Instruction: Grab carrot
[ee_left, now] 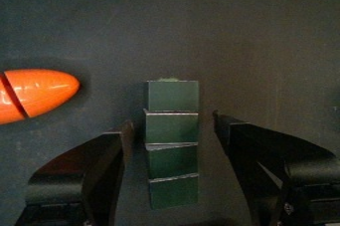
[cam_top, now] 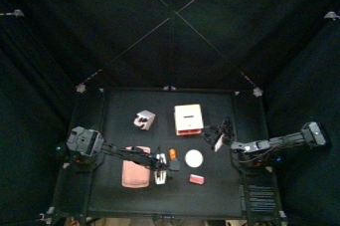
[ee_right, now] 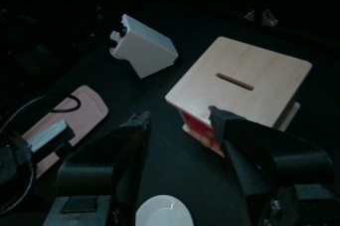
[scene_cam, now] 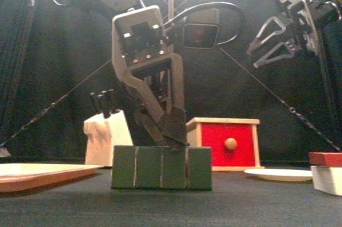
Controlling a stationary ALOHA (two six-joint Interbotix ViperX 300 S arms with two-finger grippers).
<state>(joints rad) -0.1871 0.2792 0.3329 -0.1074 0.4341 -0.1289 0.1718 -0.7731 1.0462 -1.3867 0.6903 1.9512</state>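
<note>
Left claw (ee_left: 170, 170) spread around a green block (ee_left: 173, 142); carrot (ee_left: 36, 94) lies beside it.

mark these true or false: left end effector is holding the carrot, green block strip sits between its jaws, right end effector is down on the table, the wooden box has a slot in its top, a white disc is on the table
1. The left end effector is holding the carrot. False: the carrot lies on the table beside it, outside the open jaws.
2. A green block strip lies between the left end effector's jaws. True.
3. The right end effector rests on the table. False: in the front view it hangs high above the table, jaws open.
4. The wooden box has a slot in its top. True.
5. A white disc lies on the table. True.
</note>
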